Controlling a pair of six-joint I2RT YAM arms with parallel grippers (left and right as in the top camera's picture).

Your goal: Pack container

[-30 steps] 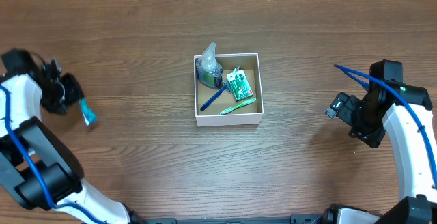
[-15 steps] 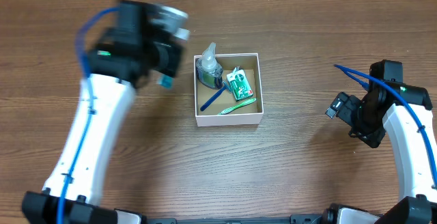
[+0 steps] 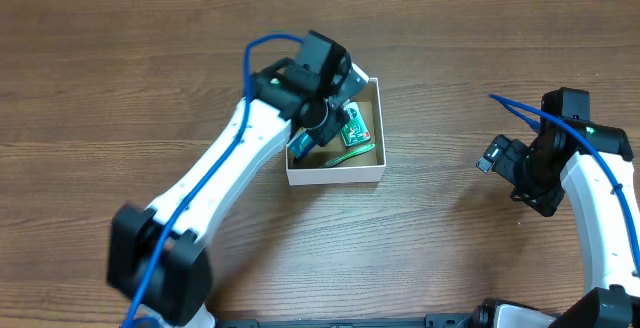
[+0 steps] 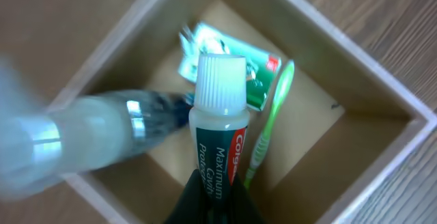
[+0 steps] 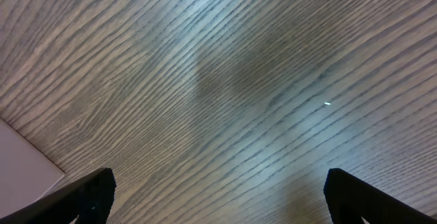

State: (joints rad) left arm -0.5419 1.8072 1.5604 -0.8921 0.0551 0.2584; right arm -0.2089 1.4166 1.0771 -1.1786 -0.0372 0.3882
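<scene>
The container (image 3: 334, 175) is a small square box with white walls and a brown floor at the table's middle; it also shows in the left wrist view (image 4: 382, 94). Inside lie a clear bottle (image 4: 89, 142), a green packet (image 4: 232, 60) and a green toothbrush (image 4: 270, 125). My left gripper (image 3: 318, 108) hangs over the box's left half, shut on a toothpaste tube (image 4: 217, 132) with a white cap, held above the box floor. My right gripper (image 3: 505, 158) is open and empty over bare table at the far right.
The wooden table (image 3: 450, 58) stretches around the box on all sides. A pale flat corner (image 5: 20, 162) shows at the lower left of the right wrist view. A blue cable (image 3: 525, 113) arcs over the right arm.
My left arm has swung from the table's far left to over the box, carrying the toothpaste tube. The right arm has not moved.
</scene>
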